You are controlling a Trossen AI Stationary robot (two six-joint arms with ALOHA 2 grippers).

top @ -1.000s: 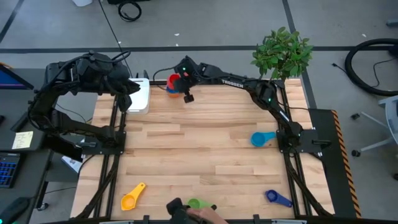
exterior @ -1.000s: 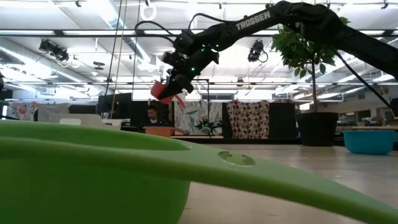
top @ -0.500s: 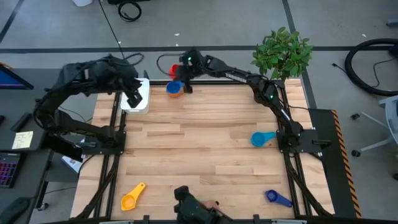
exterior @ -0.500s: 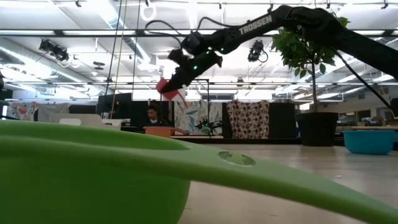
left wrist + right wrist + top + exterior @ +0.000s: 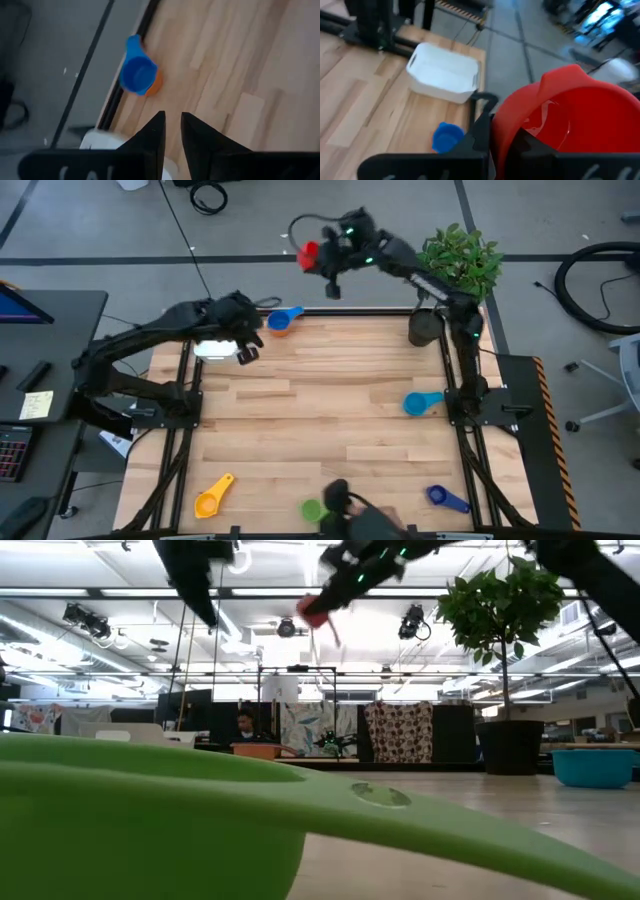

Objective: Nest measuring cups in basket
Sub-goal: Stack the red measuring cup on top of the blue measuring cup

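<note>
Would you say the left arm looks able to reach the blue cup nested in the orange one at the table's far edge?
Probably yes: the left gripper hovers close beside the blue cup, holding nothing, with only bare table between them.

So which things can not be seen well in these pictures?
- Basket, high view: mostly hidden under the left gripper.
- Green cup, high view: partly covered by a dark object at the bottom edge.
- Orange cup, left wrist view: mostly covered by the blue cup.
</note>
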